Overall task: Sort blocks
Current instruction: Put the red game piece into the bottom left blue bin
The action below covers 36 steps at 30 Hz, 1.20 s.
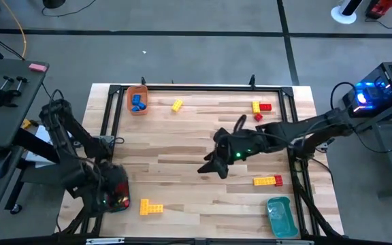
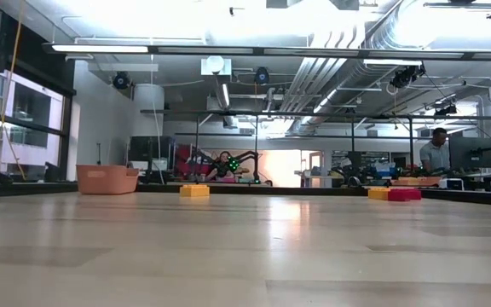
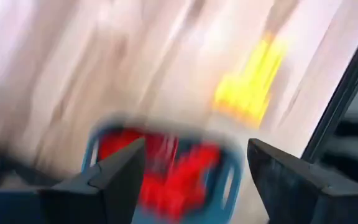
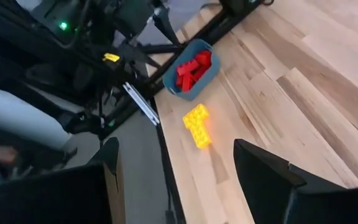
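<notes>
While the left gripper hangs wide open and empty over the blue tray of red blocks, send the open, empty right gripper squarely onto the yellow block beside it

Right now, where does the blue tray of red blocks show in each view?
High view: blue tray at the lower left, under the left gripper.
Low view: not in it.
Left wrist view: low centre, blurred, between the open fingers.
Right wrist view: upper centre at the table's edge.
Shared landmark: yellow block beside the tray.
</notes>
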Available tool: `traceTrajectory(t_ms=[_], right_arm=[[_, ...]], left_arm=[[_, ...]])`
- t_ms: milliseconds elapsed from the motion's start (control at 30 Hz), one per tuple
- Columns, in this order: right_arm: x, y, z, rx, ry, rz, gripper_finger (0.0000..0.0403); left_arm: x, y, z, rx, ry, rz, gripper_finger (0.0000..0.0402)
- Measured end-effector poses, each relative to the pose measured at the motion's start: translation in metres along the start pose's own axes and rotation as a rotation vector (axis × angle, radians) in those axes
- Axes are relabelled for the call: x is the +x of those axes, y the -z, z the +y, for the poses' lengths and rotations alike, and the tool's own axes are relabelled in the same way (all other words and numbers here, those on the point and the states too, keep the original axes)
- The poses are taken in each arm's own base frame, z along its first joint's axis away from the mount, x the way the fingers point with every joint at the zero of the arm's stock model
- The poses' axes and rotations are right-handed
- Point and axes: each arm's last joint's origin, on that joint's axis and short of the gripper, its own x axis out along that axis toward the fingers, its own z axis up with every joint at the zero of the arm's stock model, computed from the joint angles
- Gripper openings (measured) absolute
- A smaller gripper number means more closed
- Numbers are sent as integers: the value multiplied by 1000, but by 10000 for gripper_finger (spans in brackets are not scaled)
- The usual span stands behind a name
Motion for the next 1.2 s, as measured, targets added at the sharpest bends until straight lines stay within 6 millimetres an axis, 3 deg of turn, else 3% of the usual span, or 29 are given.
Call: traceTrajectory(t_ms=[167,233,333,467,533,633,767,933,1067,1200], right_arm=[[-6,18,10,46,64,-19,189],[-3,32,9,75,142,25,189],[-1,55,3,147,303,102,189],[0,79,0,242,431,176,189],[0,86,2,285,443,196,189],[4,88,3,322,445,192,189],[14,65,-15,338,491,156,189],[17,4,-72,257,595,142,189],[-6,-37,-137,237,777,242,189],[-46,-61,-194,264,972,353,189]], left_arm=[[2,-29,-3,-40,23,-391,267],[16,-39,0,-70,5,-452,268],[53,-51,4,-160,82,-481,268],[98,-68,-1,-356,534,-612,268],[108,-77,1,-431,787,-740,268],[112,-81,11,-484,952,-899,268],[116,-87,20,-500,938,-967,268],[121,-102,30,-497,912,-981,268],[125,-120,44,-466,908,-977,268],[126,-138,65,-450,861,-960,268]])
